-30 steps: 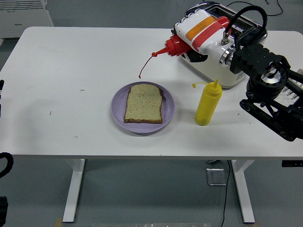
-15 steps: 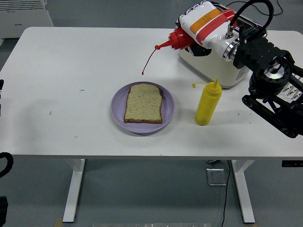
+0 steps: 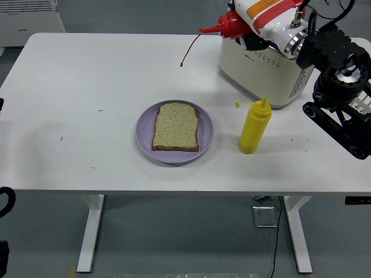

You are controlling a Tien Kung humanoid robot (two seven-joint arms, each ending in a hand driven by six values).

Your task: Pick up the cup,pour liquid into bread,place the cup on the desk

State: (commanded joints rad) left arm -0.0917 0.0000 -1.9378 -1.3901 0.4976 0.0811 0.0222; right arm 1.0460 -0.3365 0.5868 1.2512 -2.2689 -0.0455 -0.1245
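At the top right of the head view, the right hand [image 3: 272,14] is clamped around a red squeeze bottle [image 3: 243,20] (the task calls it a cup, but it is plainly a sauce bottle). That bottle is held high above the bench [image 3: 87,75], lying nearly sideways, its nozzle pointing left. From the nozzle a thin red strand [image 3: 188,52] hangs down and ends in the air over the bare bench surface, well apart from the bread. The black right arm [image 3: 339,98] comes in from the right edge and bends up toward the bottle.

A cream-coloured toaster [image 3: 261,69] stands on the bench directly below and behind the raised bottle. Just in front of it stands a yellow squeeze bottle [image 3: 255,127], upright, its small cap hanging off to the left by a tether.

Near the middle of the bench sits a purple plate [image 3: 206,136], and on it lies one slice of bread [image 3: 175,126], flat and speckled; I cannot make out any red sauce on it. The plate is near the yellow bottle but not touching it.

At the lower left edge a small part of the left arm [image 3: 4,200] shows, beside the bench; its hand is out of view.
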